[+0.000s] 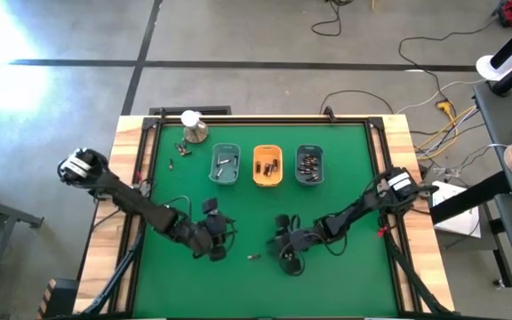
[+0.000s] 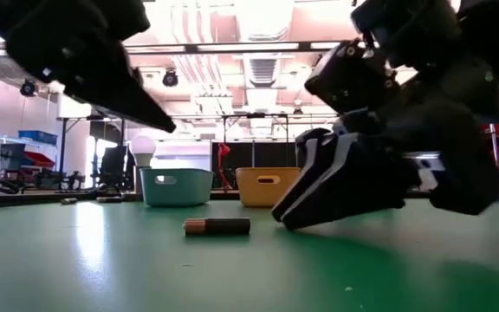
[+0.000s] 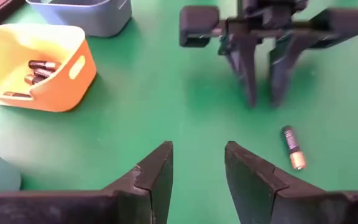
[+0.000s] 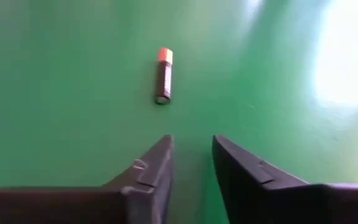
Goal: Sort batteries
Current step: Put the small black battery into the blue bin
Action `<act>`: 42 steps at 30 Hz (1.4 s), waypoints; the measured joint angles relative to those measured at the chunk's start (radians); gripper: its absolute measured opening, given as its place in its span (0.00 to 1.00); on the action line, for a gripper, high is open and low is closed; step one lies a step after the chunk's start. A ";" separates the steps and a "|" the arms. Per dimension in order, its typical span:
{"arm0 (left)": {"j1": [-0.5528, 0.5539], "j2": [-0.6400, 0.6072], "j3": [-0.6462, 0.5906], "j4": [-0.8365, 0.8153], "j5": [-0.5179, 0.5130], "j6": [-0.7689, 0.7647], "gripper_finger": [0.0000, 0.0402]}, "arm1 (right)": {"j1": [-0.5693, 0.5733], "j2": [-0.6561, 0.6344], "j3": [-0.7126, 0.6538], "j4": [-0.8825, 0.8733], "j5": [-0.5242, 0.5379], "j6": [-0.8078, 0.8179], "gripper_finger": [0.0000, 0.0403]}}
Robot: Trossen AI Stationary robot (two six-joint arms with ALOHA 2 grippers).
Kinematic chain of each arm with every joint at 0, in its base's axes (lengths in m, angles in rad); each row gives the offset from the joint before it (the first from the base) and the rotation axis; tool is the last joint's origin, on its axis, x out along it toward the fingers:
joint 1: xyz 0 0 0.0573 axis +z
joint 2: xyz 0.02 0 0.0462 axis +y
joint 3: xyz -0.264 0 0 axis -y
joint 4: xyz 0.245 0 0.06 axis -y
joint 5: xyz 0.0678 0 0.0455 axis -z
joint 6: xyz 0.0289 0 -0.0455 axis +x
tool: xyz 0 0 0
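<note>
Green felt covered the table [image 1: 345, 178], with a workshop room behind it. Landmark for all positions: the orange tray [image 1: 268, 166].

Lone battery [image 1: 253, 257], dark with a coppery end, lay flat on the felt well to the near side of the orange tray, between the two grippers and touching neither. Other batteries [image 3: 35, 70] already sat in the orange tray; more showed in the teal tray [image 1: 225, 164] to its left and the grey tray [image 1: 308, 165] to its right. A few loose ones [image 1: 180, 153] lay beyond the teal tray, near a metal dome [image 1: 194, 130].

Left gripper [image 3: 196, 173]: near side of the orange tray, off to the left; fingers parted, nothing between them. Right gripper [image 4: 191, 163]: near side, slightly right; fingers parted narrowly, empty, tips low over the felt.

Judgement: step in hand was picking up the lone battery. It would roll easily, so the fingers should straddle it across its short axis, descend squarely until the tips almost brush the felt, then close gently. Only one arm should go in; the other should stand clear to avoid a collision.
</note>
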 joint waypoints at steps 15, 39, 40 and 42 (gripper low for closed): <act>-0.106 0.209 0.244 -0.083 -0.098 0.000 0.31 | 0.134 0.070 0.144 -0.047 0.042 0.064 0.52; -0.195 0.160 0.454 -0.271 -0.225 0.205 0.31 | 0.108 0.244 0.306 -0.060 0.059 0.198 0.42; -0.195 0.160 0.453 -0.272 -0.225 0.203 0.31 | 0.108 0.231 0.284 -0.039 0.061 0.195 0.42; -0.195 0.160 0.453 -0.266 -0.226 0.197 0.31 | 0.108 0.215 0.243 -0.001 0.075 0.196 0.42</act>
